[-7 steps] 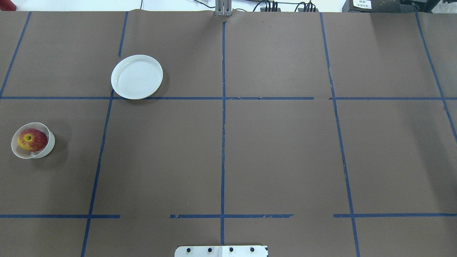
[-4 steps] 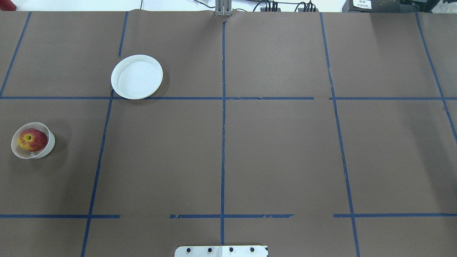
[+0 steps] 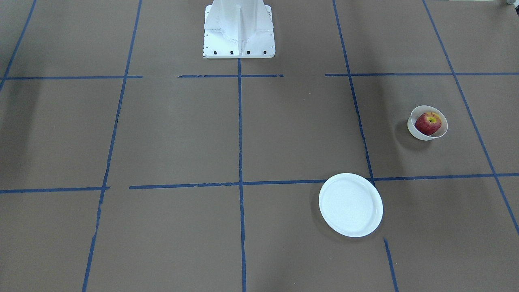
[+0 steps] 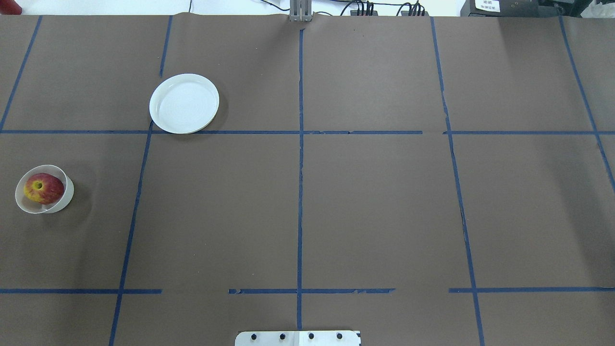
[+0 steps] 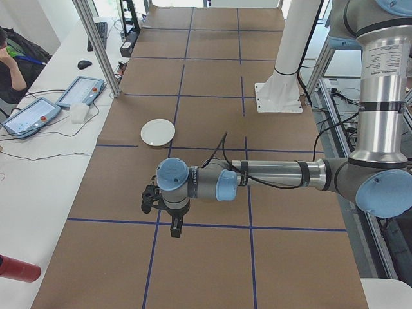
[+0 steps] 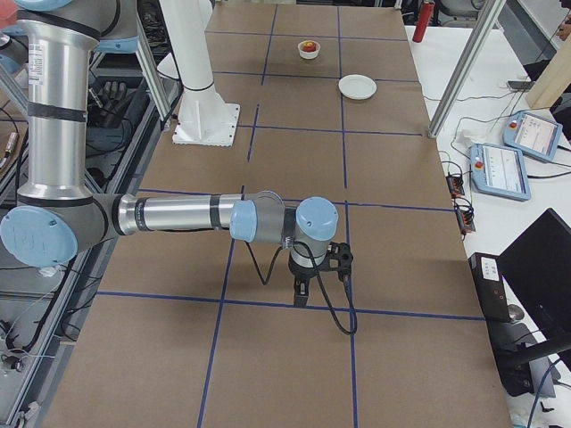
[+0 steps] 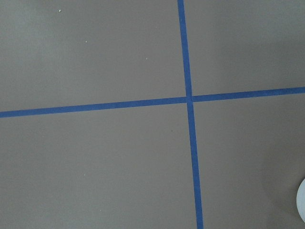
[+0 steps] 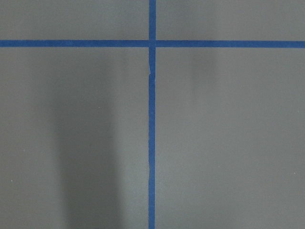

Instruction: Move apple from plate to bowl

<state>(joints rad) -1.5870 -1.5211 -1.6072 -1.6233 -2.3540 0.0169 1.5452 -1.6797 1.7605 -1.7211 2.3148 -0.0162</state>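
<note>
Apple (image 4: 43, 188) sits inside the bowl (image 4: 68, 193), stem dimple and yellow patch facing up, filling most of the bowl's width. You will find the bowl well apart from the plate (image 4: 184, 103), off toward the robot's left end of the worktop (image 4: 375, 206) and nearer the robot's side than the plate is. The front-facing view agrees: the apple (image 3: 428, 123) is in the bowl (image 3: 417, 134), and the plate (image 3: 350, 205) lies flat with its white face fully in view, its rim touching a blue tape crossing.

Look at the left-end view for the left pincer (image 5: 174, 222). It hangs below the wrist of the outstretched near arm, pointing down, and it is closer to that camera than the plate (image 5: 158, 132). From that view you cannot tell how wide it stands.

The right pincer (image 6: 302, 290) shows only in the right-end view, hanging from the near arm and well apart from the plate (image 6: 357, 86), which lies far up the worktop. Its width cannot be told either.

Both wrist cameras show brown worktop and blue tape lines. The left one also catches a thin pale curve at its lower right edge, too little to tell which dish it is.
</note>
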